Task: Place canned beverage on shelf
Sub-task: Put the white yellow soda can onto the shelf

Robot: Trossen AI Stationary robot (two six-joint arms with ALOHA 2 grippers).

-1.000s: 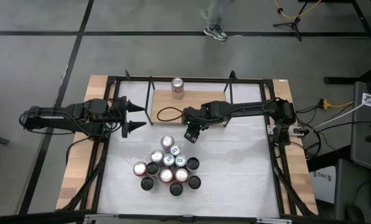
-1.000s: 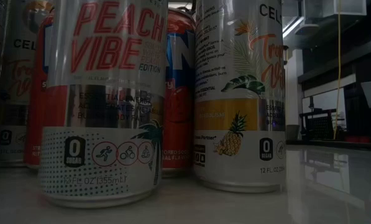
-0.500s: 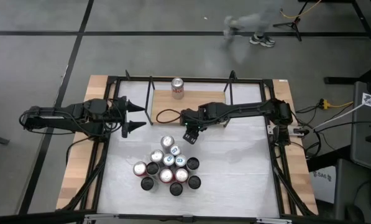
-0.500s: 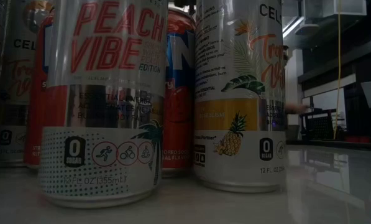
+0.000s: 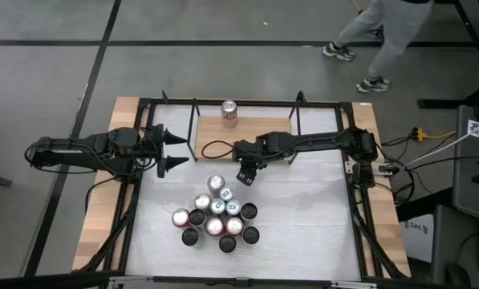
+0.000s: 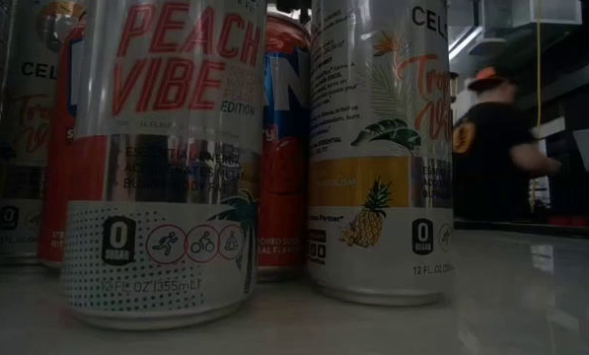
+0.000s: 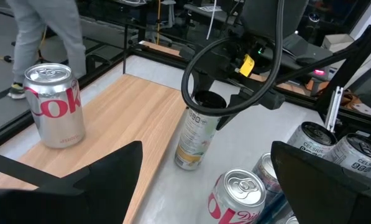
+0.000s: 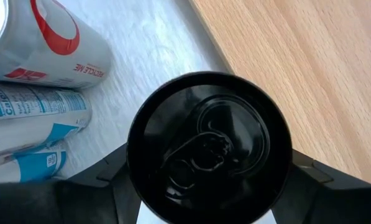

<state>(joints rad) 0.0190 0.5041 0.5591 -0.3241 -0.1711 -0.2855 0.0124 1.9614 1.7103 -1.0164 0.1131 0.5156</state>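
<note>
At the shelf (image 5: pixel 243 128) edge, the right gripper (image 5: pixel 247 172) is pinching a black-topped can (image 8: pixel 210 147) in its jaws, just short of the board. Left gripper (image 5: pixel 168 150) is waiting at the worktop (image 5: pixel 303 217) side, jaws spread. A red-lettered can (image 7: pixel 53 104) is already standing on the shelf. Risk: the held can's base is catching the board edge and tipping.
</note>
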